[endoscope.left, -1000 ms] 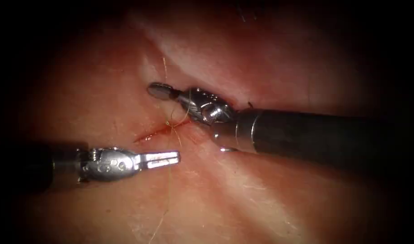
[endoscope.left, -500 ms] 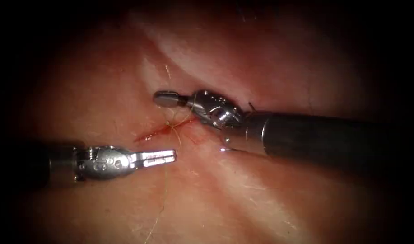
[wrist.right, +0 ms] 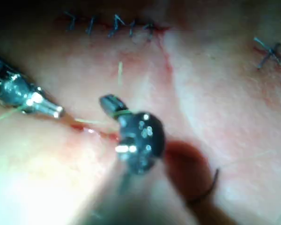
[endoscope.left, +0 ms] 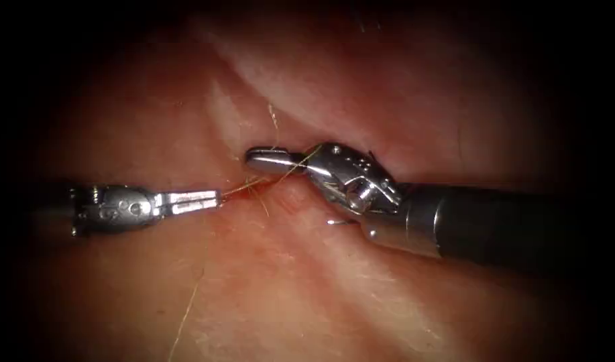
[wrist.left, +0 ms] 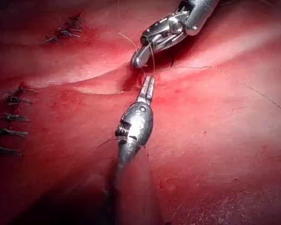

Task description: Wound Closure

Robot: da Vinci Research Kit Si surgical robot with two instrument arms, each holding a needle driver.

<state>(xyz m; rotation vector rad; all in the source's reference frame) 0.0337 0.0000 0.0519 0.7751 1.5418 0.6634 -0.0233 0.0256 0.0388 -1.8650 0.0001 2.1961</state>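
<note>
On the tissue (endoscope.left: pixel 307 288) a short cut (endoscope.left: pixel 267 194) with red fluid lies between the two tools. My left tool (endoscope.left: pixel 213 199) reaches in from the left, jaws shut on the pale thread (endoscope.left: pixel 237 190), which runs taut from its tip to a knot at the cut. The right tool (endoscope.left: pixel 253 159) sits just above the cut, jaws shut on the thread, with a strand crossing them and a short end (endoscope.left: pixel 273 117) sticking up. A small curved glint of metal (endoscope.left: pixel 337 221), perhaps the needle, lies on the tissue beside the right tool's wrist, held by neither tool.
A long loose strand of thread (endoscope.left: pixel 186 315) trails from the left tool toward the lower left. Older dark stitches (wrist.left: pixel 9 117) mark the tissue away from the cut, and another stitch row (wrist.right: pixel 112 23) lies beyond the right tool.
My left tool drew away to the left and up, the right tool to the right and slightly down. The thread between them tightened over the cut.
</note>
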